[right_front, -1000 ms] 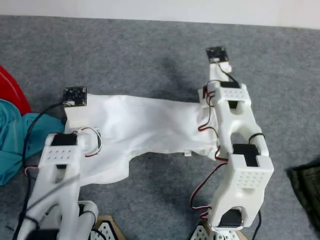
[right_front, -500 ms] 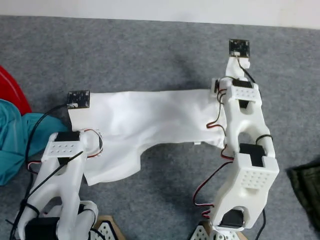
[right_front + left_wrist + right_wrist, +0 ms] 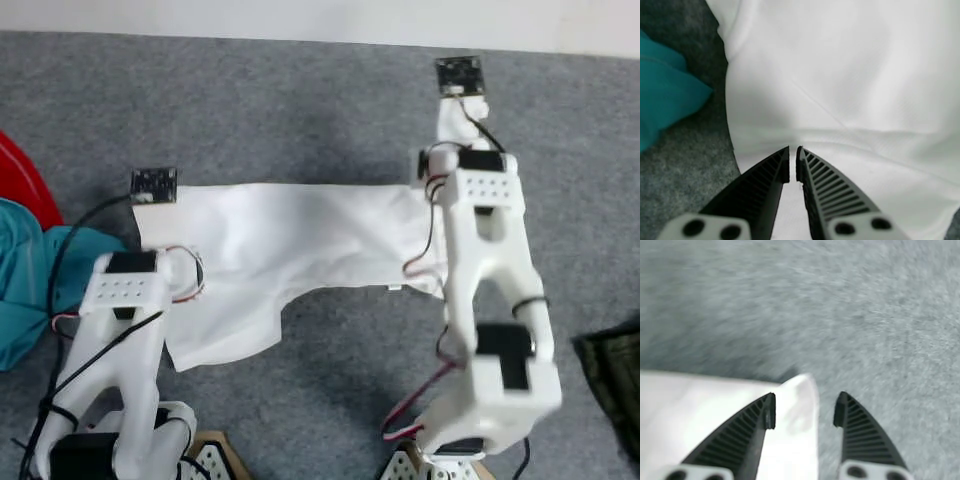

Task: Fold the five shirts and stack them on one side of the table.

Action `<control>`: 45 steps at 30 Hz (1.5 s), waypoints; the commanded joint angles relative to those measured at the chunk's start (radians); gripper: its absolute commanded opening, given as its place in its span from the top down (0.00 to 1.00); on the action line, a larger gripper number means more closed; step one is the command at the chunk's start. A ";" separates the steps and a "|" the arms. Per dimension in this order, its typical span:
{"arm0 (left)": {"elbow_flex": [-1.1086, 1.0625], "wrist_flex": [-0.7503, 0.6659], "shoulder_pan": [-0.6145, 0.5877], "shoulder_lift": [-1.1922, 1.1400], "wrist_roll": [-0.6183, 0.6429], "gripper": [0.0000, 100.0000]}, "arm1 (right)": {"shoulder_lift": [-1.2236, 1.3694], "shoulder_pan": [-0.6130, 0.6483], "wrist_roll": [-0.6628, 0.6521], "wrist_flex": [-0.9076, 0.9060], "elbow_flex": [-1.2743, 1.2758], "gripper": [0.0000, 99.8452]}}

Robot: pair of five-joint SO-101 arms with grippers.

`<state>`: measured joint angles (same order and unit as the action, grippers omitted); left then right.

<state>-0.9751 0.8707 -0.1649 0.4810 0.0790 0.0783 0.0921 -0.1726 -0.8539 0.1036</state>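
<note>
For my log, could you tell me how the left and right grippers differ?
The left gripper is shut on the white shirt; the right gripper is open, with the shirt's corner between its jaws. The left sits over cloth, the right at the shirt's edge beside table. Both are black and ribbed.

The gripper sits at the near edge of the frame, its two black ribbed fingers spread apart. The corner of a white shirt lies in the gap between them at the centre of the frame (nearer one finger than the other; whether it touches either is unclear). The grey table spreads across the far part of the frame.
</note>
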 commanded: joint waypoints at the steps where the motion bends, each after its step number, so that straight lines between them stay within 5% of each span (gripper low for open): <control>1: 0.120 0.127 0.012 0.005 0.008 0.94 | -0.277 0.107 -0.011 -0.051 0.151 0.82; 13: 0.071 0.333 -0.101 0.156 -0.002 0.94 | -0.799 0.421 -0.006 -0.054 0.754 0.82; 22: -0.162 0.354 -0.111 0.466 -0.063 0.80 | -0.809 0.421 -0.005 0.070 0.915 0.82; 35: -0.174 0.362 -0.082 0.455 -0.063 0.80 | -0.809 0.374 -0.005 0.303 1.073 0.82; 45: -0.079 0.356 -0.084 0.159 -0.064 0.80 | -0.809 0.384 -0.011 0.406 1.145 0.82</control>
<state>-1.1178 1.2236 -0.2662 0.7327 0.0238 -0.7043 0.4849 -0.1726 -0.4703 1.2543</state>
